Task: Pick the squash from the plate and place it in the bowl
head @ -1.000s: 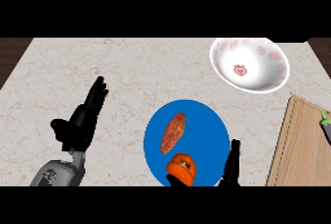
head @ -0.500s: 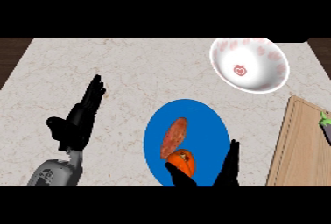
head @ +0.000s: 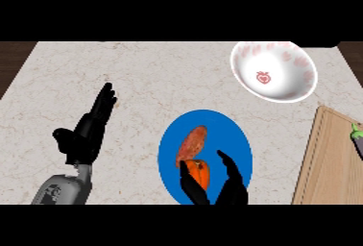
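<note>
Marble-patterned counter lies bare around my left hand, which rests at the view's left, fingers straight and together. On the blue plate a reddish sweet potato lies just behind the orange squash. My right hand curls round the squash, thumb and fingers either side. The white bowl with red heart prints stands well apart. A wooden cutting board carries an eggplant at the right edge.

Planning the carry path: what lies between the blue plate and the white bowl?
In the head view, only bare marble counter separates the round blue plate from the white heart-patterned bowl; nothing stands there.
</note>
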